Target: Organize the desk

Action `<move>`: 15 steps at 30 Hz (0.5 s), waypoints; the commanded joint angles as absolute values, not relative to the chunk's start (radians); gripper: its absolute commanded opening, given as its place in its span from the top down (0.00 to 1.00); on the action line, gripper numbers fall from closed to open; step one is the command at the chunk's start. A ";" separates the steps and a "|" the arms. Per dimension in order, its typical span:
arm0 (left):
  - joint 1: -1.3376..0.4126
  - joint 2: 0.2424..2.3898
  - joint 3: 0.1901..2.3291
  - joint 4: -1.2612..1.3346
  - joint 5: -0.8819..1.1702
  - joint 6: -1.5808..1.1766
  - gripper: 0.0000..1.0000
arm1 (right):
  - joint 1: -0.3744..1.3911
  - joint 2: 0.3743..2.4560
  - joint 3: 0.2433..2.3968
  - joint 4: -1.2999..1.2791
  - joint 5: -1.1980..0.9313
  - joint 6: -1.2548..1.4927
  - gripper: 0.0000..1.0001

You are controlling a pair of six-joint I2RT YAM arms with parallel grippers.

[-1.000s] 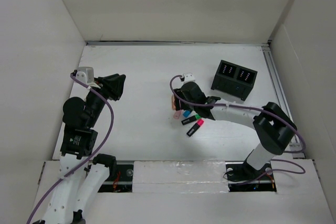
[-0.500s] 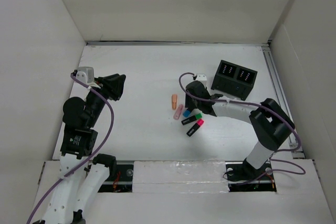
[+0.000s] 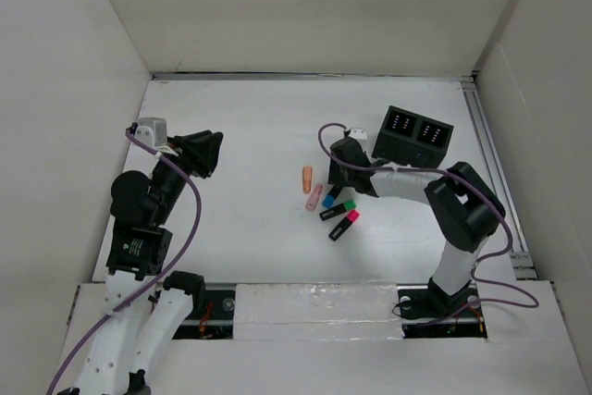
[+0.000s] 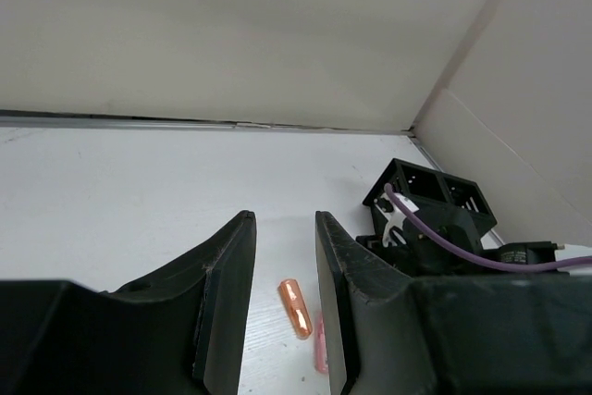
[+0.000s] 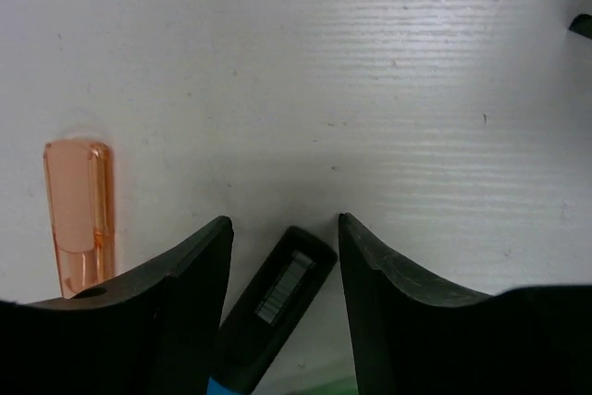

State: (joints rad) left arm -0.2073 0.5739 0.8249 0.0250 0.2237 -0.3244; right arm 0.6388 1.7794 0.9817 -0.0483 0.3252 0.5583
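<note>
The white desk (image 3: 240, 127) holds a loose cluster of markers: an orange piece (image 3: 307, 178), a pink one (image 3: 314, 197), a blue-capped one (image 3: 329, 199), a green-capped one (image 3: 339, 210) and a red-capped one (image 3: 344, 224). My right gripper (image 3: 338, 182) is open and low over the desk, its jaws on either side of the blue marker's black end (image 5: 277, 291) without touching it. The orange piece (image 5: 79, 215) lies to its left. My left gripper (image 3: 205, 153) is open and empty, held above the desk's left side, facing the markers (image 4: 296, 308).
A black two-compartment organizer box (image 3: 413, 140) stands just behind and right of my right gripper; it also shows in the left wrist view (image 4: 435, 187). White walls border the desk on three sides. A metal rail (image 3: 490, 164) runs along the right edge.
My right gripper moved right, off the orange and pink markers, uncovering them, and now straddles the blue marker's end. The left arm has not moved.
</note>
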 commanded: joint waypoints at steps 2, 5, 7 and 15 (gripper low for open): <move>-0.209 0.574 0.816 0.071 0.252 -0.327 0.72 | 0.656 1.845 1.058 -0.078 0.298 0.571 0.51; -0.209 0.569 0.816 0.063 0.236 -0.325 0.72 | 0.669 1.847 1.059 -0.092 0.316 0.572 0.57; -0.209 0.565 0.816 0.067 0.238 -0.324 0.72 | 0.679 1.839 1.052 -0.100 0.337 0.568 0.49; -0.209 0.563 0.816 0.071 0.249 -0.325 0.72 | 0.710 1.804 0.993 -0.127 0.367 0.571 0.55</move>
State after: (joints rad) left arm -0.2073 0.5732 0.8249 0.0254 0.2333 -0.3244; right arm 0.6918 1.8187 1.0260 -0.0559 0.3622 0.5613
